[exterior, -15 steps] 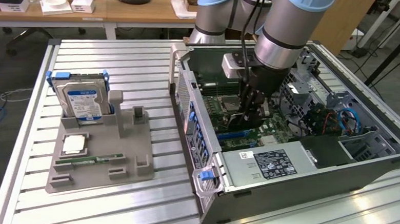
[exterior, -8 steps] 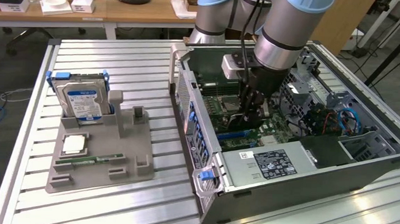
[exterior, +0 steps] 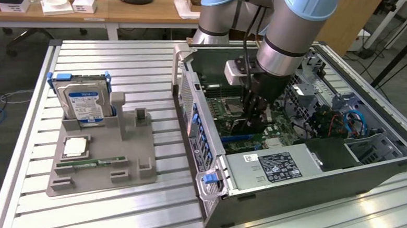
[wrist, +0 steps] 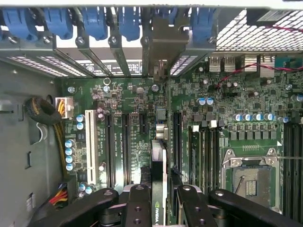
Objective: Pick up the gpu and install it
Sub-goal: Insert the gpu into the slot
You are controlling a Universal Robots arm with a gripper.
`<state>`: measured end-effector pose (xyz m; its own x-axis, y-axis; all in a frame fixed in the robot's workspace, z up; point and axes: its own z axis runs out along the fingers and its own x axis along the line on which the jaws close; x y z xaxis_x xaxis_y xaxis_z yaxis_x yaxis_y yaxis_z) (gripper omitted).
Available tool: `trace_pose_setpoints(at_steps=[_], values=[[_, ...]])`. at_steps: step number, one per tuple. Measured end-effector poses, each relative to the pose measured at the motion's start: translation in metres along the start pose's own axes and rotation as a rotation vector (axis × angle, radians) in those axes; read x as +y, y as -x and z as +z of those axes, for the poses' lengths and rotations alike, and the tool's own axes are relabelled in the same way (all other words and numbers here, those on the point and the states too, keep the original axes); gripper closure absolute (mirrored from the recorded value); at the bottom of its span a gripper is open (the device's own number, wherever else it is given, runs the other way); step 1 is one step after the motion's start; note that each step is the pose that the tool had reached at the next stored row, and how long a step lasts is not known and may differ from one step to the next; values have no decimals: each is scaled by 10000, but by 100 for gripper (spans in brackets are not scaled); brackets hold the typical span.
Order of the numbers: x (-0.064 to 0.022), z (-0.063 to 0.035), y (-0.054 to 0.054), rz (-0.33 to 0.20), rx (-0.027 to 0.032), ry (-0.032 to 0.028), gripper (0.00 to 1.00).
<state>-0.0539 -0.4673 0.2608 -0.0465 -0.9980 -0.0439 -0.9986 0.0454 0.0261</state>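
Note:
My gripper (exterior: 254,119) reaches down into the open computer case (exterior: 213,198), just above the green motherboard (exterior: 286,130). It is shut on the gpu (wrist: 158,163), a slim dark card seen edge-on between the two black fingers (wrist: 139,205). The card's silver bracket (wrist: 163,47) lies against the rear slot openings under the blue clips. The card's lower edge stands over the expansion slots (wrist: 120,146); whether it is seated I cannot tell. In the exterior view the gpu (exterior: 248,131) is a dark shape below the fingers.
A grey fixture tray (exterior: 135,157) at the exterior view's left holds a hard drive (exterior: 85,105), a CPU chip (exterior: 75,147) and a green memory stick (exterior: 89,164). The power supply (exterior: 274,167), drive cage (exterior: 372,149) and CPU socket (wrist: 251,177) crowd the case interior.

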Motion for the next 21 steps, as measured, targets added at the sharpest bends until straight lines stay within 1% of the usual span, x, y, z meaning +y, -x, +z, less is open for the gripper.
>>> trace_pose_setpoints(at_steps=[4, 8, 18, 21], values=[[-41, 14, 1, -1, 2, 7, 74], [-41, 53, -1, 0, 2, 7, 74], [-9, 70, -4, 0, 4, 7, 74], [-5, 90, -5, -1, 4, 8, 74]])
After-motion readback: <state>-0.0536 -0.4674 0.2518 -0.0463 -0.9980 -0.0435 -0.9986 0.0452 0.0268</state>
